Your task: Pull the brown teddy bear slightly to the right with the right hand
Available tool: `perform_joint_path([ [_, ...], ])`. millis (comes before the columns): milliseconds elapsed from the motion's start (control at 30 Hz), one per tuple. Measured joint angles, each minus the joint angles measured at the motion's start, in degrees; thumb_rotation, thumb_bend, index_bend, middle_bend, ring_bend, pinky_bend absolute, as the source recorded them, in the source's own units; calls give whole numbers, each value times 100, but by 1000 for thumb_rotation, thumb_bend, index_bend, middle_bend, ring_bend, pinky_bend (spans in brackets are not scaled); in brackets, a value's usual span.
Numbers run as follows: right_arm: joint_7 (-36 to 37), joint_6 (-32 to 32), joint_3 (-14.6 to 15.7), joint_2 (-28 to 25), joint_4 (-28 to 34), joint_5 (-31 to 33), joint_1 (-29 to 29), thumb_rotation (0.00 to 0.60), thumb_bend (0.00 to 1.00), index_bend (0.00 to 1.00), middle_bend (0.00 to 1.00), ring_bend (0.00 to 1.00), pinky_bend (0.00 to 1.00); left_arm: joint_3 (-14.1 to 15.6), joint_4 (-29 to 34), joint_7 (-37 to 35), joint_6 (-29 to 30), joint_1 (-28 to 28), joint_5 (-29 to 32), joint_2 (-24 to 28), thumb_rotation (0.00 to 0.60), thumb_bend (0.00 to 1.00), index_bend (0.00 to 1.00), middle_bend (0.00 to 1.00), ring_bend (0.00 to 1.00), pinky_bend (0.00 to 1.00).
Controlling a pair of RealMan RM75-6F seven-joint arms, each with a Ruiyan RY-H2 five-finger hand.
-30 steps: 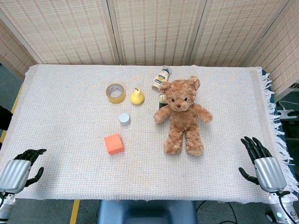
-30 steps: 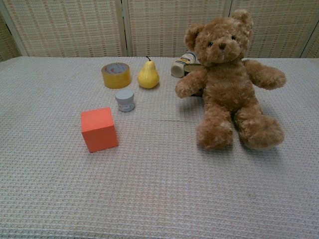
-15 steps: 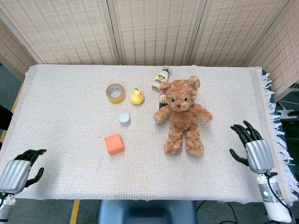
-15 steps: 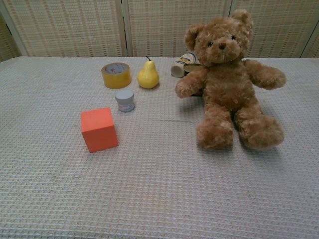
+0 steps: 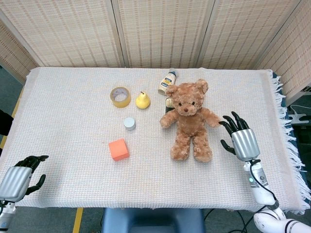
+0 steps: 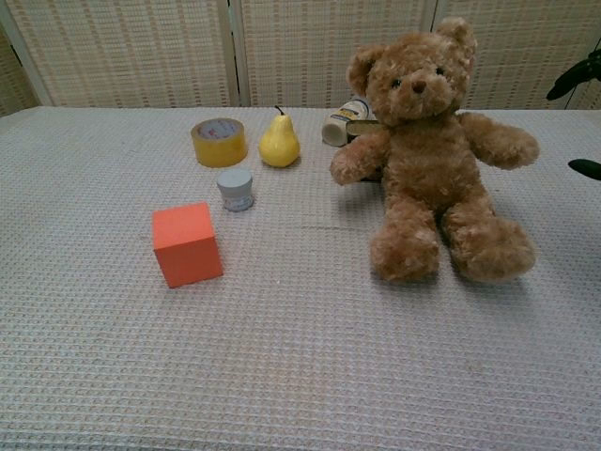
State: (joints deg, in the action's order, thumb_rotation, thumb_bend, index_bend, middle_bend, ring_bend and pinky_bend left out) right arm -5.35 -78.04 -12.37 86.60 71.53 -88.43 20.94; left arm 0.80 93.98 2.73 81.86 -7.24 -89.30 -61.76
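Note:
The brown teddy bear [image 5: 189,120] [image 6: 428,150] sits upright right of the table's middle, arms spread, legs toward the front edge. My right hand [image 5: 239,138] hovers just right of the bear's arm, fingers spread and apart, holding nothing and not touching the bear. In the chest view only its dark fingertips [image 6: 575,77] show at the right edge. My left hand [image 5: 20,175] hovers at the front left corner, far from the bear, fingers loosely curved with nothing in them.
An orange cube [image 5: 118,149], a small grey jar [image 5: 129,123], a yellow pear [image 5: 142,100] and a tape roll [image 5: 120,96] lie left of the bear. A bottle [image 5: 167,82] lies behind the bear's head. The cloth's fringed edge [image 5: 283,116] runs along the right.
My right hand has moved left and forward from the front right corner, coming close to the bear's arm. The bear and my left hand have not moved.

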Motion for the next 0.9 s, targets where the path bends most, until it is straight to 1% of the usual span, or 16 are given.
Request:
perform_joint_path([
  [133,-131,127,-134,364,-532,176,233,600,140,261,180,58,233,9,1,-50,-1,0,-17,21,600,419,222,288,224,386],
  [300,-262,238,-229,764,-1180,376,465,600,133,239,180,58,233,13,-14,-103,2,2,-27,37,600,420,223,288,224,386],
  [533,-213,369,-273,1105,-1777,555,691,600,133,240,180,58,233,14,-11,-119,-21,-6,-19,46,600,418,222,289,224,386],
  [900,-35,577,-266,1634,-2741,746,970,600,133,298,188,62,254,1,-12,-179,-68,-24,27,61,600,420,222,290,224,386],
])
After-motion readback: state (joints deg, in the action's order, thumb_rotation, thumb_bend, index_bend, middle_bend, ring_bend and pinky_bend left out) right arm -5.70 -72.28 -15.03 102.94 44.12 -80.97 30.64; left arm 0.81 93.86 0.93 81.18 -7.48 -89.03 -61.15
